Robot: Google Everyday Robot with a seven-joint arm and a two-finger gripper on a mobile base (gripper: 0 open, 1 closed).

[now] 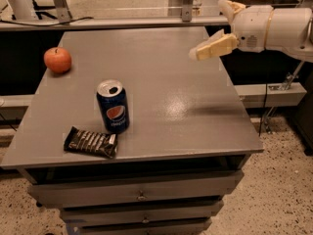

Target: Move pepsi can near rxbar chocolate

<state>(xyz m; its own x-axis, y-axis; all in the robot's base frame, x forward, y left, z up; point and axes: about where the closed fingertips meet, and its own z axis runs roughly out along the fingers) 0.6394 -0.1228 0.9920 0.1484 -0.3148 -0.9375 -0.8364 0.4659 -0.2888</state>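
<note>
Standing just beside the rxbar chocolate [91,142], the pepsi can [113,106] looks placed; gripper [210,49] hovers far right, spread open; only retreat remains.

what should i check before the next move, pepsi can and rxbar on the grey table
1. pepsi can upright on the table: ok
2. pepsi can close beside the rxbar chocolate: ok; whether they touch: cannot tell
3. end effector over the table's far right edge, well away from the can: ok
4. end effector open, holding nothing: ok
5. apple at the far left, out of the way: ok
</note>
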